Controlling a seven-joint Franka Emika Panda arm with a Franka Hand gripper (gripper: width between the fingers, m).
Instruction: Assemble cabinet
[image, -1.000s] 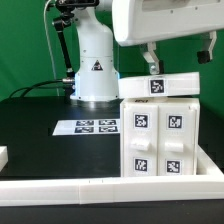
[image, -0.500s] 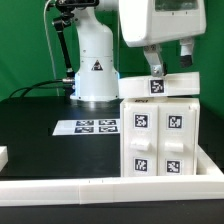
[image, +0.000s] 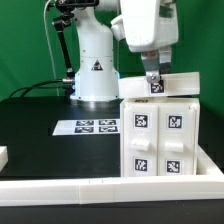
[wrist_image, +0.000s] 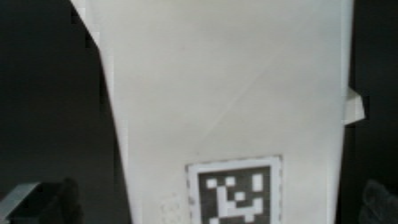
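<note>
The cabinet (image: 160, 140) is a large white box at the exterior view's right, with two tall fronts that each bear two black-and-white tags. A flat white panel (image: 165, 85) with one tag on its top and one on its side lies on top of it. My gripper (image: 153, 74) hangs just above the panel's middle, fingers pointing down. In the wrist view the panel (wrist_image: 222, 100) fills the middle with its top tag (wrist_image: 235, 192) near the gripper (wrist_image: 210, 205). A dark blurred finger (wrist_image: 32, 202) shows on each side of the panel, with a gap between. The jaws are open and hold nothing.
The marker board (image: 87, 127) lies flat on the black table beside the cabinet. The white robot pedestal (image: 95, 65) stands behind it. A white rail (image: 100, 188) runs along the front edge. A small white part (image: 3, 155) sits at the far left.
The hand has turned about its vertical axis and shifted toward the exterior view's left. The two fingers, seen wide apart before, now line up one behind the other. The panel and cabinet have not moved.
</note>
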